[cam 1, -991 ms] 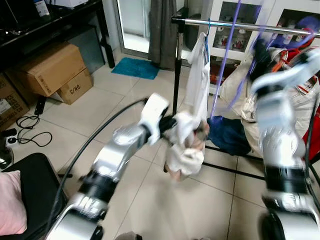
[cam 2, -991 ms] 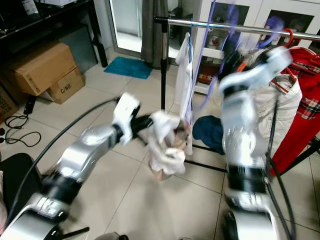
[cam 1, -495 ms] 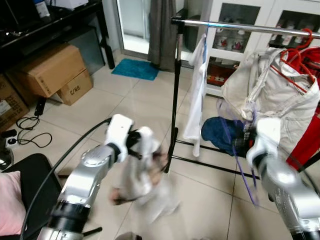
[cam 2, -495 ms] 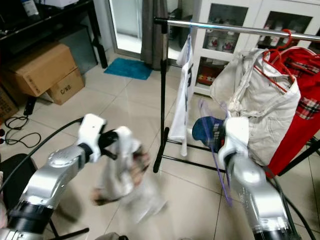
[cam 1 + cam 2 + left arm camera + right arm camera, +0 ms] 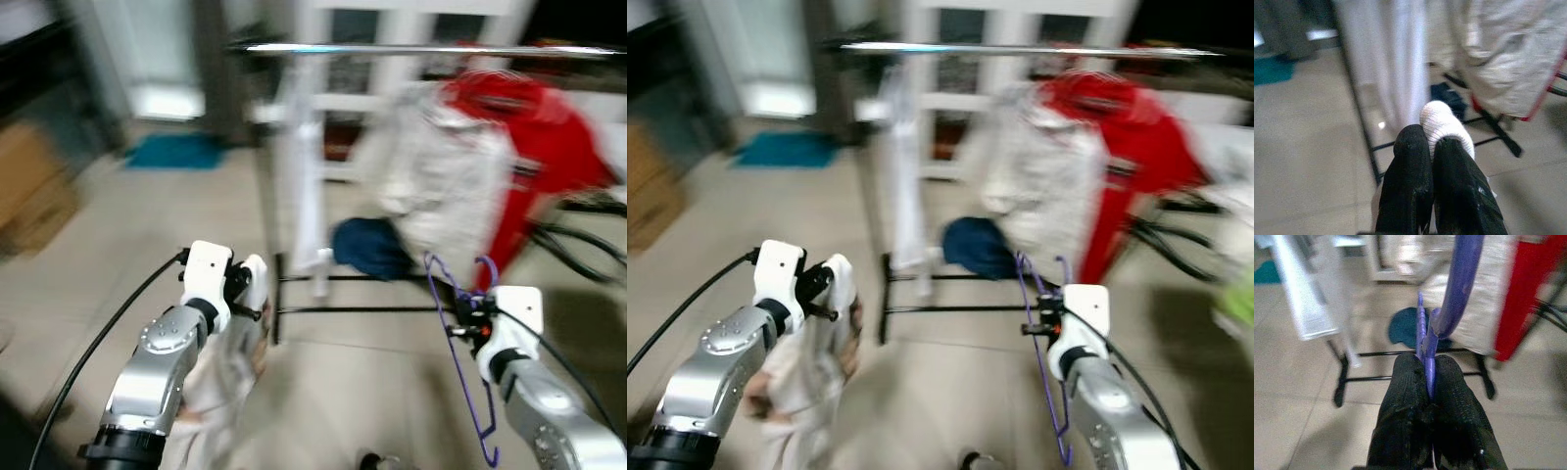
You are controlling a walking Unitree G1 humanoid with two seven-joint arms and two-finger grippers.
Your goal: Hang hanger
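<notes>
Eye views, blurred: right gripper (image 5: 468, 315), lower right, jaws clenched on purple hanger (image 5: 460, 362); rail (image 5: 411, 48) along top, well apart.
L wrist: left gripper (image 5: 1432, 147) pinches white cloth (image 5: 1442, 123).
R wrist: grip sits nr hook, so carry hanger away from rail slowly.

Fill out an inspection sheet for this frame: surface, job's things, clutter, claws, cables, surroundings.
Surface: pale tiled floor; head views blurred.
Job's things: purple hanger hangs low from the right claw, off the rail; white garment hangs from the left claw.
Clutter: dark blue cloth on the floor under the rack.
Claws: left claw shut on the white garment; right claw shut on the purple hanger.
Cables: black cable arcs beside the left arm.
Surroundings: white, cream and red clothes on the rail; teal mat beyond.
</notes>
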